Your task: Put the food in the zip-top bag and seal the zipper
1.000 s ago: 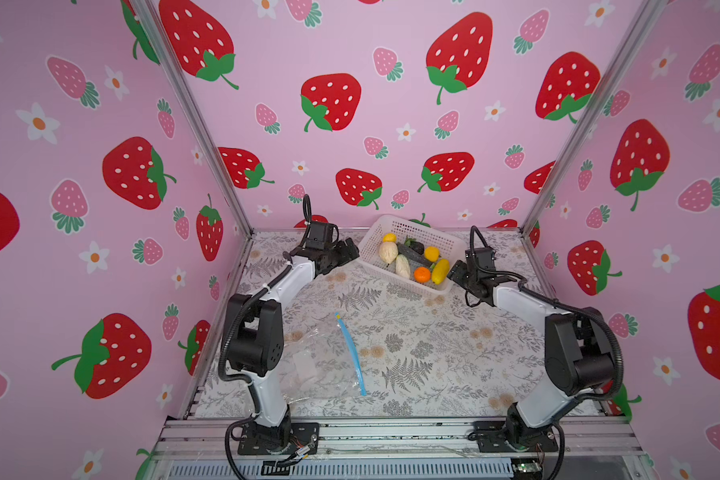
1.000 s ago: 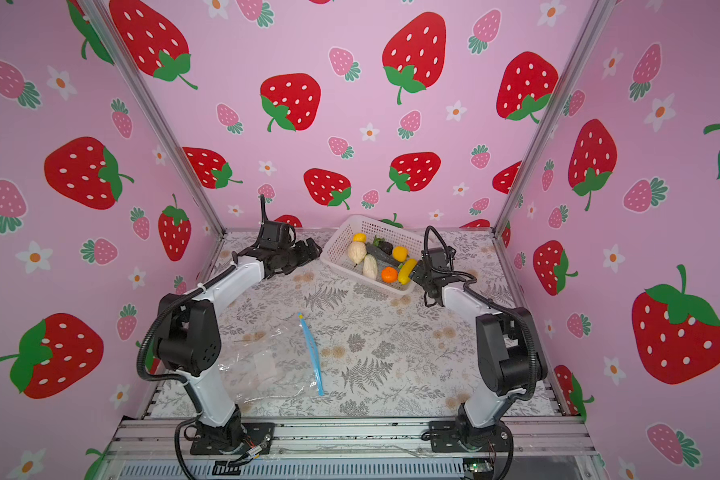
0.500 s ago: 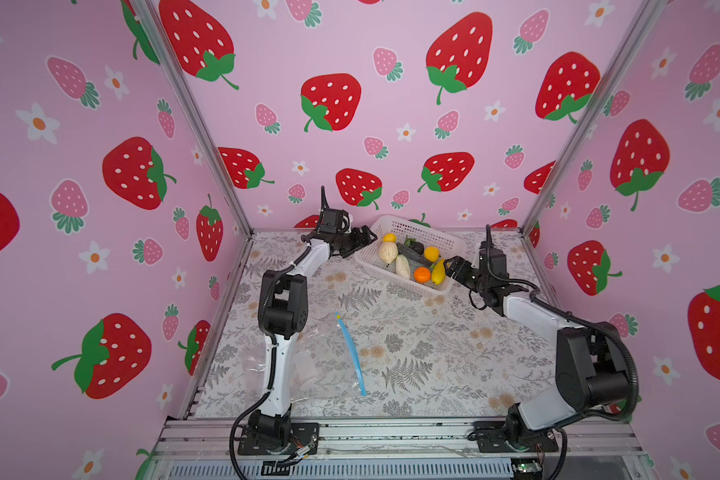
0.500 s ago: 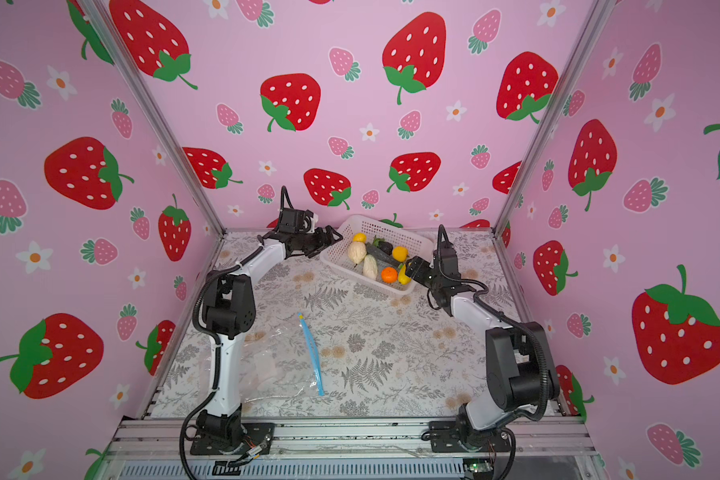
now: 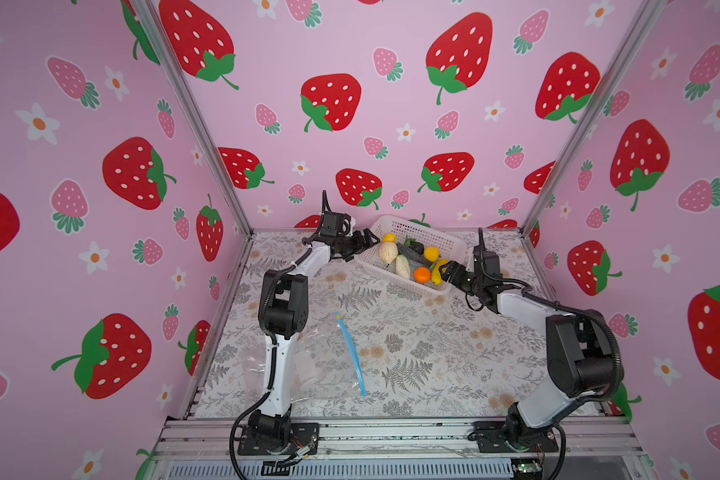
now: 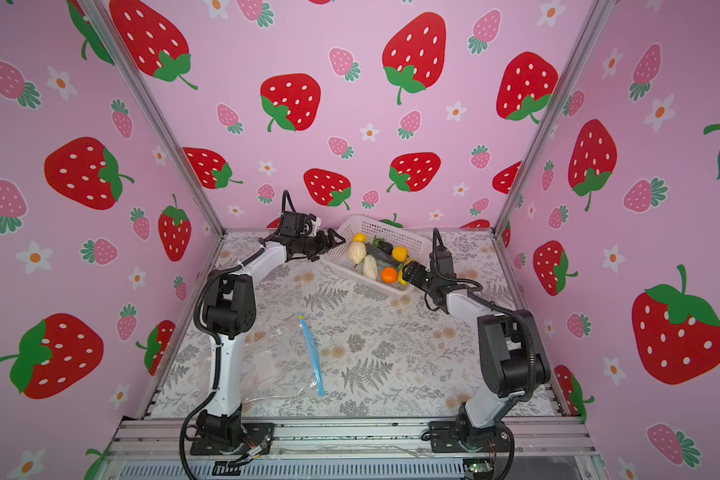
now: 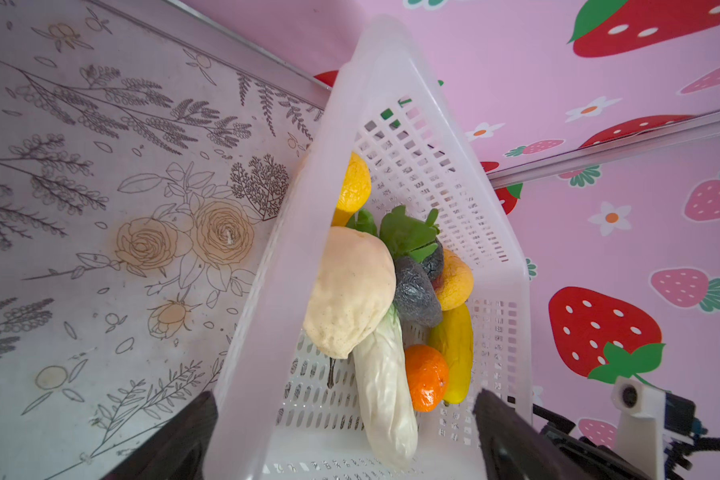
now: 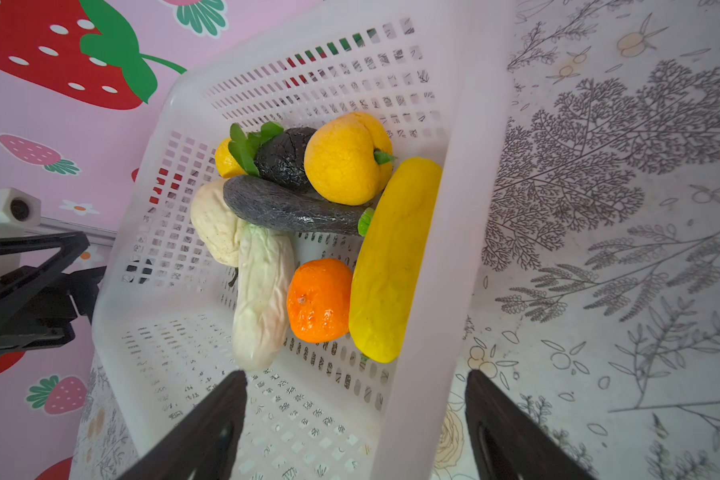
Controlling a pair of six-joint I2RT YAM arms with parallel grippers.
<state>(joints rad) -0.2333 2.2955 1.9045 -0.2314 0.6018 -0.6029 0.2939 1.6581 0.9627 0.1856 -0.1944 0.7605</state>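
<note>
The food (image 5: 402, 266) (image 6: 370, 266), yellow, orange, cream and dark pieces, lies in a white perforated basket (image 5: 441, 241) (image 6: 391, 232) at the back. My left gripper (image 5: 368, 241) (image 6: 335, 241) is open at the basket's left corner. In the left wrist view its fingers (image 7: 184, 436) flank the basket's near end, and the gripper (image 7: 345, 415) holds nothing. My right gripper (image 5: 447, 272) (image 6: 410, 274) is open at the basket's right end. In the right wrist view the gripper (image 8: 355, 386) straddles the basket wall (image 8: 425, 332). The zip-top bag (image 5: 321, 361) (image 6: 283, 361) lies flat at the front left, its light-blue zipper (image 5: 352, 353) (image 6: 312, 353) facing the middle.
The basket stands close to the back wall, between the two grippers. Pink strawberry walls close the cell on three sides. The left arm's base link rises over the bag's left part. A metal rail (image 5: 391, 432) runs along the front edge.
Both arms have reached toward the basket. The left gripper moved right to its left corner; the right gripper closed in on its right end. Bag and food have not moved.
</note>
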